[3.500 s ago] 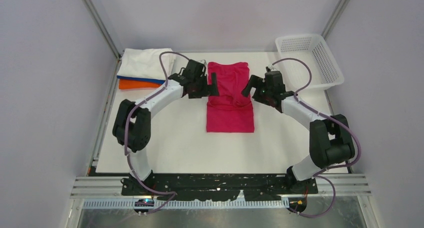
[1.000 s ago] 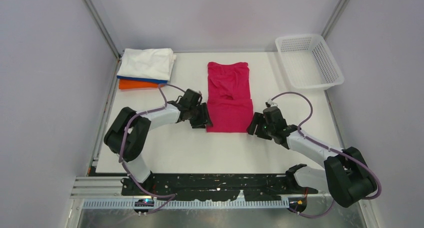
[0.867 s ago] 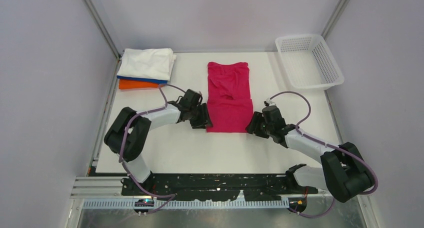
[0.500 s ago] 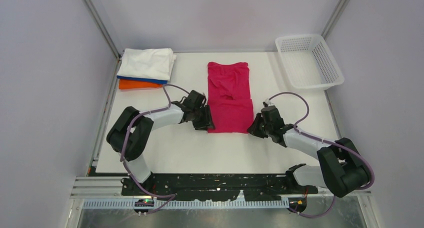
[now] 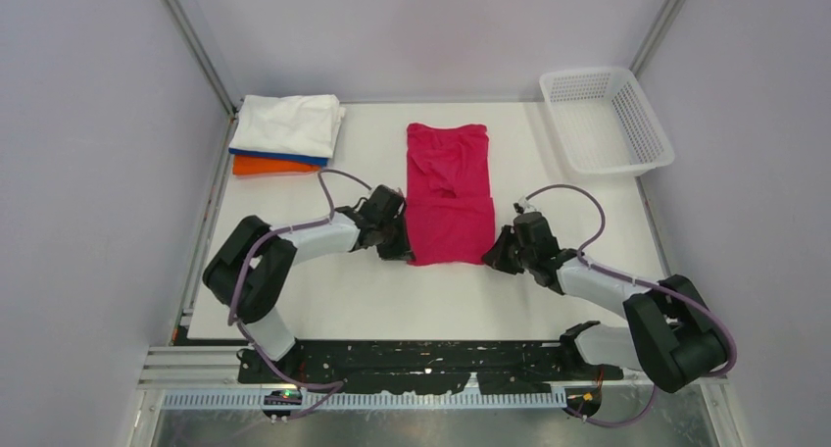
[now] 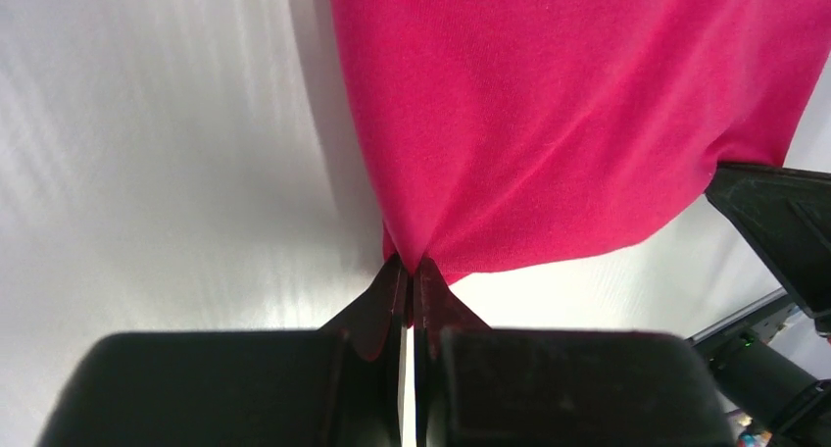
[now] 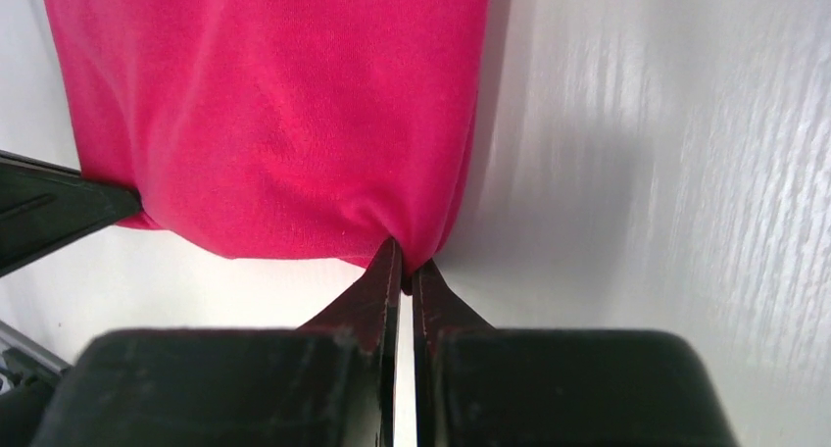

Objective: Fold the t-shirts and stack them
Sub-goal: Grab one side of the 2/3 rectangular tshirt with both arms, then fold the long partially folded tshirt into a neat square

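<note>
Four t-shirts are lying on the worktop: one red shirt, one white shirt, one blue shirt and one orange shirt. One white basket is sitting there too. Two robot arms are reaching in, one left arm and one right arm.

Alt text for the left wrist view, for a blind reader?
The left pincer, shut, pinches a bunched corner of the magenta-red t-shirt, which spreads away over the white table. The right pincer meets the shirt's other corner at the frame's right edge.
</note>
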### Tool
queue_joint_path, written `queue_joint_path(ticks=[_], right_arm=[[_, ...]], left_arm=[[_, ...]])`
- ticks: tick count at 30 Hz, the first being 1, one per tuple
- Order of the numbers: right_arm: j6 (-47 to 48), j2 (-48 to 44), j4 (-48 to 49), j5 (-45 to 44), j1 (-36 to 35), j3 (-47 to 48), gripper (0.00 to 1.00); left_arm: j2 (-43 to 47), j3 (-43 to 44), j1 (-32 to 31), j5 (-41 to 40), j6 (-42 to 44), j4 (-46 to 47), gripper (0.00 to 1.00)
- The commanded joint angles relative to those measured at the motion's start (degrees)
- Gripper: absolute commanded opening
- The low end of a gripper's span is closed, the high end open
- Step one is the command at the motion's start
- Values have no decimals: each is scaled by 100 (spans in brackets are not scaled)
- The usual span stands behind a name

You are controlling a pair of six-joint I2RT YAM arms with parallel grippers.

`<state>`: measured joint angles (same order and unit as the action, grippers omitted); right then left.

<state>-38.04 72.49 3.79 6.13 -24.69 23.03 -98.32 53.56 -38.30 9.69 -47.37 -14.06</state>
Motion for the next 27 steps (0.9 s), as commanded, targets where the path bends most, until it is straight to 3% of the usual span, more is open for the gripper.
queue_joint_path(ticks=[1, 9, 14, 19, 27], right_arm=[[125, -574, -576, 318, -174, -154, 5], [-251, -1783, -1738, 494, -938, -414, 5], [-585, -2421, -2372, 600, -1797, -504, 5], [-874, -3125, -2950, 494, -2422, -536, 5], [-825, -3746, -3029, 233, -2499, -211, 5]], left_arm=[[915, -525, -146, -378, 284, 122, 0], [2211, -1550, -848, -424, 75, -145, 0], [3088, -2113, -1361, -571, -221, -633, 0], [4015, -2254, -1973, -918, -479, -1219, 0], [4522, -1951, -2018, -1095, -320, -1257, 0]])
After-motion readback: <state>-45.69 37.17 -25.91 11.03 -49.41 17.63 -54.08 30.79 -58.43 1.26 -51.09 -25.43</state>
